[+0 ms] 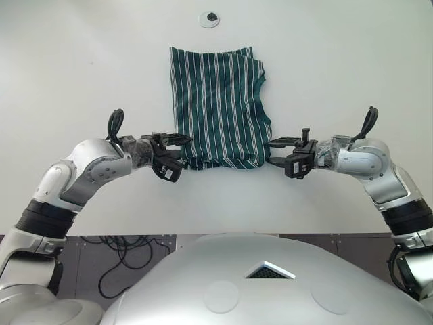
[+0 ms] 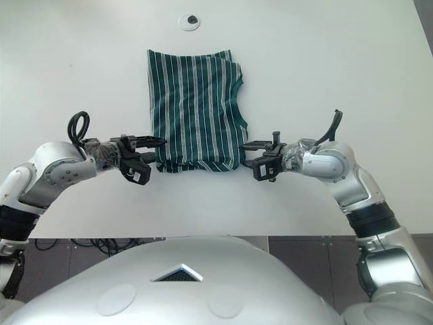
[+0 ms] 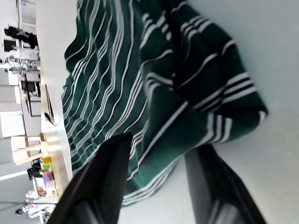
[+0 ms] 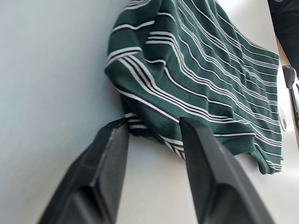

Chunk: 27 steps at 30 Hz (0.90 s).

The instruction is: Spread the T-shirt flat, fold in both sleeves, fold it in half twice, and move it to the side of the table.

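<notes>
The green T-shirt (image 1: pixel 218 101) with white stripes lies folded into a narrow upright rectangle in the middle of the white table (image 1: pixel 352 74). My left gripper (image 1: pixel 184 149) is at the shirt's near left corner, open, its black fingers (image 3: pixel 108 175) straddling the hem. At the near right corner my right gripper (image 1: pixel 272 151) is also open, with the striped corner (image 4: pixel 140 114) just between its fingertips. The cloth (image 3: pixel 154 79) is bunched into thick folds along the near edge. Neither gripper has closed on the fabric.
A small round white disc with a dark centre (image 1: pixel 209 19) sits on the table beyond the shirt. Bare tabletop lies to both sides. The table's front edge (image 1: pixel 203 233) runs just behind my arms, with cables on the floor below.
</notes>
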### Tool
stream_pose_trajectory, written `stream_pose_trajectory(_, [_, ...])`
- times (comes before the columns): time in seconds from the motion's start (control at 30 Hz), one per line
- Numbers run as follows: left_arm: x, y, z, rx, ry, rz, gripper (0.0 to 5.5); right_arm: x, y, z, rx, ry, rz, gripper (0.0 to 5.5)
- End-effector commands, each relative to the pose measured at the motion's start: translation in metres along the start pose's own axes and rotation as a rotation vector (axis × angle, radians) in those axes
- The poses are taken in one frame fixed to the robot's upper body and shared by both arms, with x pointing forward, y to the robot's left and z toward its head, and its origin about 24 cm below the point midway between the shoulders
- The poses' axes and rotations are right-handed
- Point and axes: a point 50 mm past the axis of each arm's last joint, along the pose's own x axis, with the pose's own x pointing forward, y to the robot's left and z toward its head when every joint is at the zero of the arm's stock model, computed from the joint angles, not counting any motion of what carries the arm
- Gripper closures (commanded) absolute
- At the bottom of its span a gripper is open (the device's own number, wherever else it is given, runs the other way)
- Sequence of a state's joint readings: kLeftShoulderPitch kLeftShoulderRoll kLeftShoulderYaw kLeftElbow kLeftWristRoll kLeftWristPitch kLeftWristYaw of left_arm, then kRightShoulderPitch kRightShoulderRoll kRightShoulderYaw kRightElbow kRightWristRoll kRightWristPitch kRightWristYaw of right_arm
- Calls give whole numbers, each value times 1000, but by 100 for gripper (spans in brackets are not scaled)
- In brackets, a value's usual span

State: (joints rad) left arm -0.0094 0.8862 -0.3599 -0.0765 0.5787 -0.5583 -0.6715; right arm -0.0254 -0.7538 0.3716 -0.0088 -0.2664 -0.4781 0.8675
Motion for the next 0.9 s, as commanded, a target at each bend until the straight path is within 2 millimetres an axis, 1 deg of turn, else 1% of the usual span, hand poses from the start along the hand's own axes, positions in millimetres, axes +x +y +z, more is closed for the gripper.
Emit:
stream_pose_trajectory(0.03, [12,-30,1,15,13,-171,427,6,11,-3,16,18,67,431])
stream_pose_trajectory(0.07, [13,-30,1,8,6,-168,436,6,11,-3,21,18,69,442])
stream_pose_trajectory(0.13, [14,-31,1,-26,-8,-162,485,6,11,-4,48,16,77,490])
stream_pose_trajectory(0.2, [12,-29,1,-65,-20,-162,508,6,12,-3,107,9,94,516])
stream_pose_trajectory(0.23, [10,-27,0,-92,-23,-160,530,5,14,-1,178,0,113,538])
stream_pose_trajectory(0.3, [3,-25,1,-169,-38,-168,544,-1,16,6,364,-42,145,548])
stream_pose_trajectory(0.37, [-6,-25,8,-264,-81,-180,545,-9,14,18,531,-114,174,548])
stream_pose_trajectory(0.43, [-16,-23,16,-372,-128,-196,545,-15,6,27,670,-176,160,549])
stream_pose_trajectory(0.5, [-22,-16,19,-474,-153,-180,546,-17,-2,29,782,-215,118,549])
stream_pose_trajectory(0.57, [-26,2,10,-578,-136,-81,546,-19,-13,29,879,-258,55,549])
stream_pose_trajectory(0.67, [-34,34,-19,-717,-64,99,546,-19,-35,21,1008,-317,-65,549])
stream_pose_trajectory(0.77, [-35,50,-36,-848,-55,211,546,-11,-60,13,1086,-369,-172,549])
stream_pose_trajectory(0.83, [-29,57,-44,-941,-64,292,546,-2,-80,10,1144,-423,-252,549])
stream_pose_trajectory(0.9, [-23,66,-51,-1010,-67,360,546,5,-92,7,1194,-460,-307,549])
